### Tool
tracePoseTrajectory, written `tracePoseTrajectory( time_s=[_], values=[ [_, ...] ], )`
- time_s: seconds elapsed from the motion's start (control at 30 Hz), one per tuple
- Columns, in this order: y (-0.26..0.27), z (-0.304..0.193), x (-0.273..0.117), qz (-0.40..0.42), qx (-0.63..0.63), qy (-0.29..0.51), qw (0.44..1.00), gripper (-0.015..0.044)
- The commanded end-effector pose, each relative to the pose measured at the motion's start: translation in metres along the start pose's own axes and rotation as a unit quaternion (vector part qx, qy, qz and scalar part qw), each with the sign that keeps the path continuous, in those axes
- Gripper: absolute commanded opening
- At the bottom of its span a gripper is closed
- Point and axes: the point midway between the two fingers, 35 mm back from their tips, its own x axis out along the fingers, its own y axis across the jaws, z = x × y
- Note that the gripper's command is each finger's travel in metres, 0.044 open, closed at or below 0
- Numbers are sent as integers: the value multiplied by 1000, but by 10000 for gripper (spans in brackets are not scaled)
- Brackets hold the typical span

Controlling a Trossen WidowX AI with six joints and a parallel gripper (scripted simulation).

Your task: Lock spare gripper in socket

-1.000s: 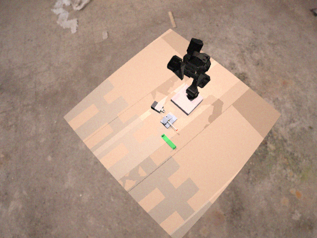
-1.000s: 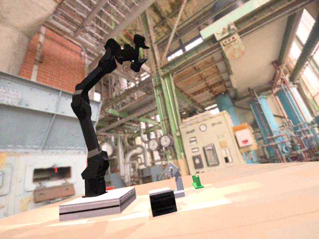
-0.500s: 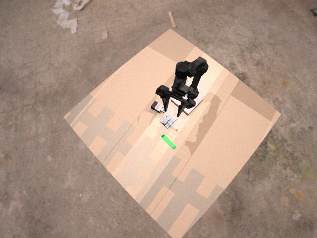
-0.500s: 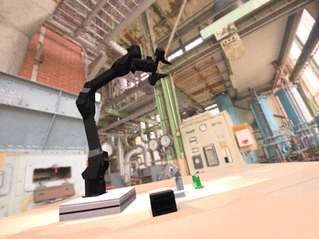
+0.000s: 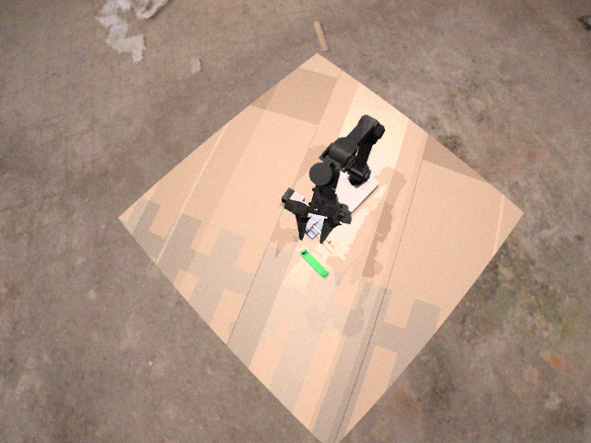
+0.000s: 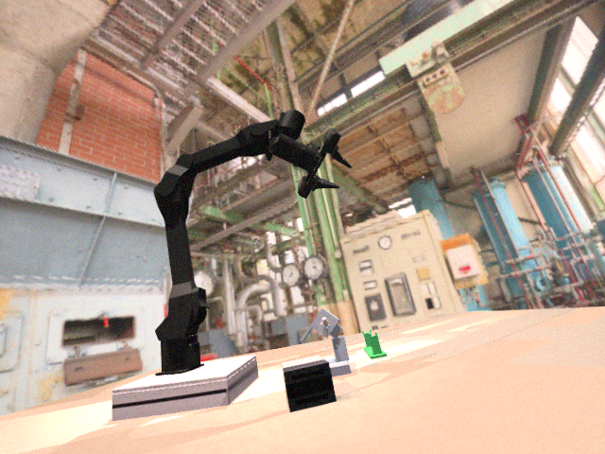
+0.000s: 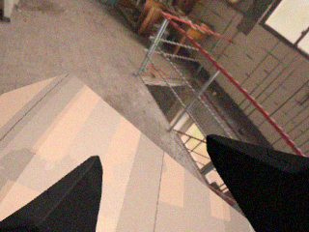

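Observation:
My gripper (image 5: 311,240) (image 6: 344,177) (image 7: 154,152) is open and empty, high above the table. From overhead its fingers appear on both sides of the grey-blue mount (image 5: 312,229) (image 6: 340,349), but the side view shows it far above the mount. The mount has a tilted socket head on a post. The lock pin's red end (image 5: 329,242) shows beside the mount; how deep the pin sits is hidden by the arm. The spare gripper (image 5: 287,195) (image 6: 310,384), a black block with a white part, lies on the table beside the mount, partly under the arm in the overhead view.
A green holder (image 5: 314,263) (image 6: 373,345) with small upright ends lies on the far side of the mount from the arm's base. The arm stands on a white base plate (image 5: 348,194) (image 6: 170,396). The wood-patterned table (image 5: 419,247) has its edges against a concrete floor.

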Motion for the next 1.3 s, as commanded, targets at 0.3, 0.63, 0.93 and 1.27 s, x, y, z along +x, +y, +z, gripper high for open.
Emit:
tracePoseTrajectory(
  time_s=[0.3,0.63,0.93,1.27],
  values=[
    [67,-93,39,133,-74,175,973,300],
    [118,-154,38,253,-142,281,915,300],
    [158,-201,18,371,-204,354,834,300],
    [163,-208,13,391,-214,363,818,300]
  ],
)
